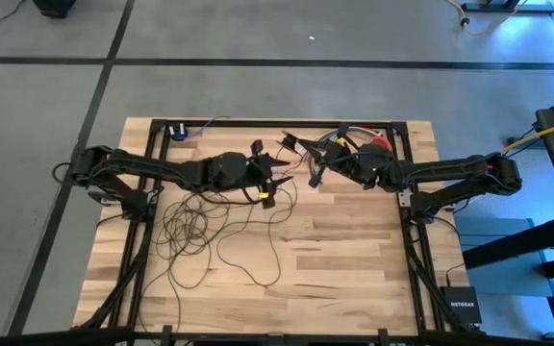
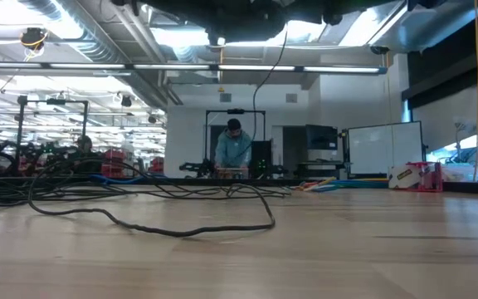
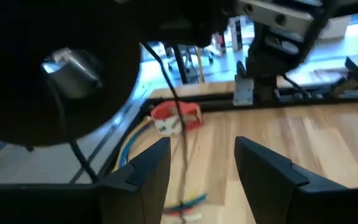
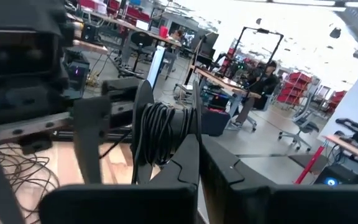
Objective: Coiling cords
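While both arms reach in over the far half of the table, the scene reads as follows.

Table: pale wooden top (image 1: 354, 259) with a dark frame, seen from straight above in the high view.

Cords: thin dark wire (image 1: 195, 226) sprawled in many loose loops on the wood at about 8 o'clock from the table's middle, below the left arm; one long strand (image 2: 152, 226) snakes across the boards in the low view. A wound bunch of the same dark wire (image 4: 160, 134) sits on a black spool beside the right gripper's fingers in the right wrist view. The puck end cannot be made out.

Left gripper: (image 1: 275, 178) held above the table near 11 o'clock from its middle, its two dark fingers (image 3: 151, 168) spread apart with nothing between them; a strand of wire (image 3: 173, 93) hangs in front of them.

Right gripper: (image 1: 317, 171) near 12 o'clock, just beside the left one, tips facing it; fingers (image 4: 188, 155) closed on the rim of the black spool of wire.

Red object: a small red-and-white thing (image 3: 176, 117) on the wood near the table's frame, ahead of the left gripper; what it is cannot be told.

Coloured wires: a long multicoloured bundle lying on the wood by the frame, well beyond the left fingers' tips.

Room: a person (image 2: 234, 148) stands at a bench well behind the table.
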{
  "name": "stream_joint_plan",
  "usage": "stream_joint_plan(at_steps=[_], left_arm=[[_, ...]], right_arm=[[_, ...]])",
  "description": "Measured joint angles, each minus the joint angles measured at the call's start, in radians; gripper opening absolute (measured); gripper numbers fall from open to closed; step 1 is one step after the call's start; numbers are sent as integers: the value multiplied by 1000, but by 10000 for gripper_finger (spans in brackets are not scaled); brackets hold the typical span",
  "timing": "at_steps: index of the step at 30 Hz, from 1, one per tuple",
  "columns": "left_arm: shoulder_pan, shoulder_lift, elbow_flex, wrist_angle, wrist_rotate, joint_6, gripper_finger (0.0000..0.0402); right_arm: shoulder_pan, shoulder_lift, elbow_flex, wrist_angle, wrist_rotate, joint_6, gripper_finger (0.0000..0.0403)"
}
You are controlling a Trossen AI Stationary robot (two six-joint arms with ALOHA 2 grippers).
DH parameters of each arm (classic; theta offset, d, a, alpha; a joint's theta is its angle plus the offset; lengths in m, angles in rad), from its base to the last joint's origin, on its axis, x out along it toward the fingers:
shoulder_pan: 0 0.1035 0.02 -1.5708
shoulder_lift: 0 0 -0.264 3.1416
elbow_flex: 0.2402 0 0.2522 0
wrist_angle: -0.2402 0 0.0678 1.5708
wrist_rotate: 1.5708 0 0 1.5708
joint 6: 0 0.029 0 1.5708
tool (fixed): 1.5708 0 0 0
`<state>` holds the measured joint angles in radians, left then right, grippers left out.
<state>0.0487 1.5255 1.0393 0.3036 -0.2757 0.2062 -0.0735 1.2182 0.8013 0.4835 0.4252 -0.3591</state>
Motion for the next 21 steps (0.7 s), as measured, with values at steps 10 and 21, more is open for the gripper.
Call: stream_joint_plan(at_steps=[10, 21], left_arm=[[60, 77, 42, 62, 72, 113, 173], [85, 78, 42, 39, 86, 117, 162]], right_arm=[[1, 0, 0, 39, 21, -58, 6], [1, 0, 0, 55, 8, -68, 6]])
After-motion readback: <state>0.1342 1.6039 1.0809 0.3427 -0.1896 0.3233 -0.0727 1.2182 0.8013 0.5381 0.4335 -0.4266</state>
